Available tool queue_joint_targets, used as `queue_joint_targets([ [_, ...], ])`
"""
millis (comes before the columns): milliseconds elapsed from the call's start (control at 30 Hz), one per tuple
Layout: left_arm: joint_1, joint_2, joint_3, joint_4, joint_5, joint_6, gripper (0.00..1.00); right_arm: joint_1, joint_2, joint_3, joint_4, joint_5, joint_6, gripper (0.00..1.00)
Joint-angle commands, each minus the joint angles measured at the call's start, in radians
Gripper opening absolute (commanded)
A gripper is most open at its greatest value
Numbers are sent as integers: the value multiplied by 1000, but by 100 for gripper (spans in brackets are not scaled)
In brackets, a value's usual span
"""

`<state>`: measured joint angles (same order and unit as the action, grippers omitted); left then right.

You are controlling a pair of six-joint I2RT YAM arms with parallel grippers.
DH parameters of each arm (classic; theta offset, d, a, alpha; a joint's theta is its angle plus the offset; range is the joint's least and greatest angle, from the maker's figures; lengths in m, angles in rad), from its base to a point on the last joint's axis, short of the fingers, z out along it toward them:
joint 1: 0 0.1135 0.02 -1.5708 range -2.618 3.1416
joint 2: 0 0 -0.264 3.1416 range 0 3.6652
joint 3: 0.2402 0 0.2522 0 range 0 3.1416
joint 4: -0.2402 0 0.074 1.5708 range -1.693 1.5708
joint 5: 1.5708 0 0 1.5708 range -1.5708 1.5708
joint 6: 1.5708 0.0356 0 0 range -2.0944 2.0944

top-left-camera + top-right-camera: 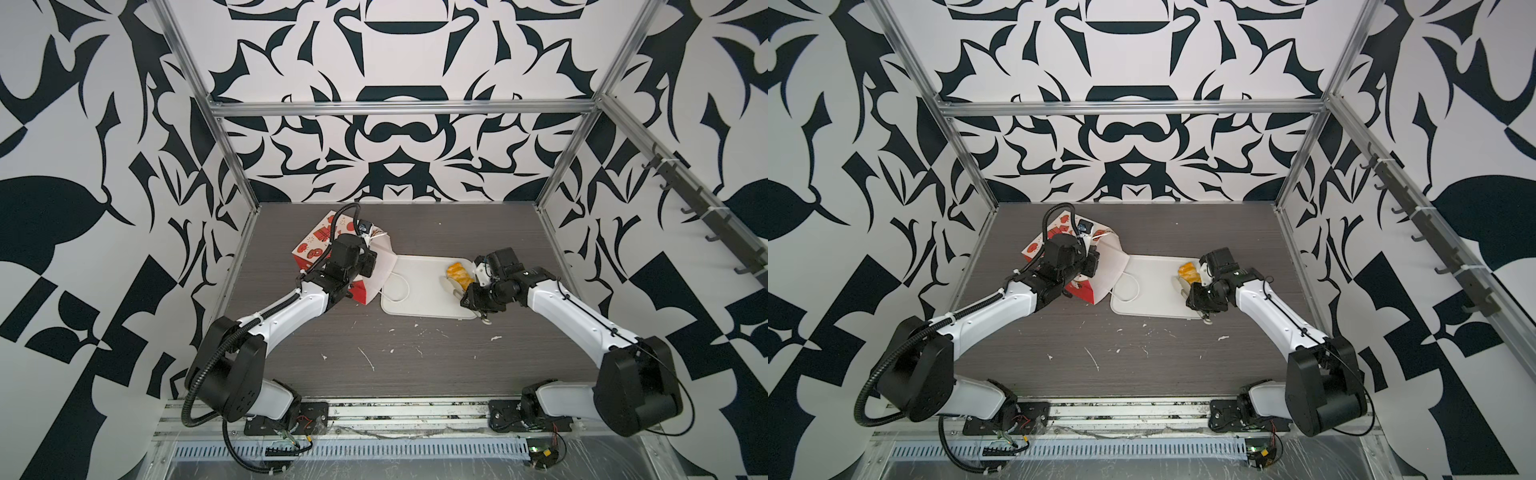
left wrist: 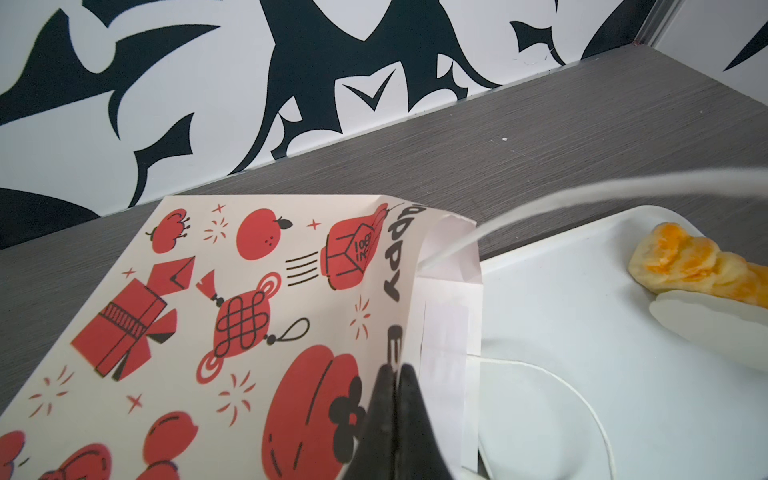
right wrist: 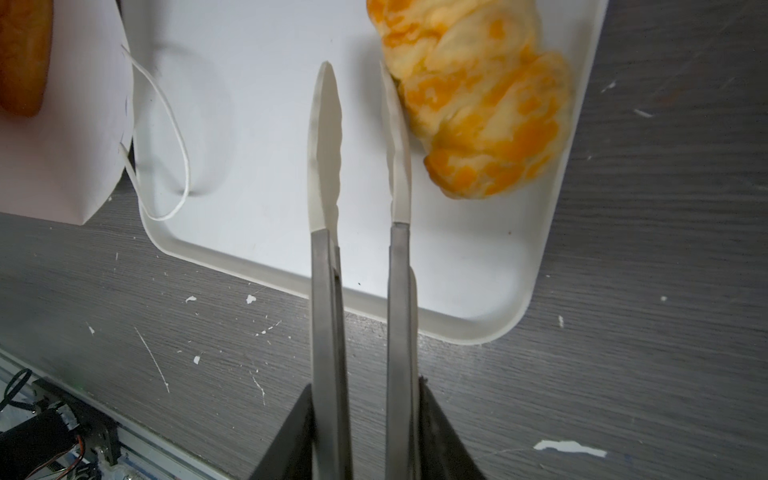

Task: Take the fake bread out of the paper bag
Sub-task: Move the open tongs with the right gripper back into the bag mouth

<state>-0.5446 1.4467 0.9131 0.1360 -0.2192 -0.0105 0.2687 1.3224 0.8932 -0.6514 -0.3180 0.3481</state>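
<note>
1. Plainly, the paper bag (image 1: 311, 248) (image 1: 1034, 248) (image 2: 249, 311) lies on its side at the left of the grey table (image 1: 374, 353). Its open mouth faces the white tray (image 1: 424, 307) (image 1: 1150, 307) (image 2: 582, 332) and its lip reaches the tray's edge.
2. We see the left gripper (image 2: 395, 370) with its black jaws pressed fully together. They pinch the upper rim of the bag's mouth and hold it raised, so the white lining (image 1: 382, 266) shows.
3. One thin cord handle (image 3: 187, 170) of the bag rests in a loop on the tray.
4. We find the right gripper (image 3: 365, 386) clamped on the two steel arms of a pair of tongs (image 3: 324, 291). Its jaws stand only as far apart as those arms allow.
5. The tongs' white tips (image 3: 326, 145) are spread above the tray and grip no bread. One tip lies right against the side of the long twist (image 3: 478, 104), but we cannot tell whether it presses.
6. That long twist (image 1: 457, 272) (image 1: 1188, 270) (image 2: 685, 266) is out of the bag. In both top views it lies on the tray near the far right corner.
7. A brown-orange pastry (image 3: 20, 62) sits on the white lining inside the bag's mouth, cut off by the edge of the right wrist view.
</note>
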Motion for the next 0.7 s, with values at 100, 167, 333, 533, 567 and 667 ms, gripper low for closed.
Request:
queue_joint_targets([
  [100, 0, -5, 13, -8, 13, -5, 0, -5, -72, -8, 139, -200, 12, 40],
  [167, 0, -6, 16, -10, 17, -5, 0, 9, -97, 1, 199, -272, 25, 39],
  [333, 0, -21, 27, -30, 26, 11, 0, 121, -166, 84, 208, -233, -18, 40],
  [533, 0, -68, 31, -71, 46, 61, 0, 320, -66, 128, 279, -176, -13, 40],
  [567, 0, -74, 35, -82, 49, 68, 0, 334, -42, 124, 309, -178, -2, 40],
  [667, 0, -92, 40, -113, 55, 102, 0, 352, 44, 108, 431, -190, 44, 40],
])
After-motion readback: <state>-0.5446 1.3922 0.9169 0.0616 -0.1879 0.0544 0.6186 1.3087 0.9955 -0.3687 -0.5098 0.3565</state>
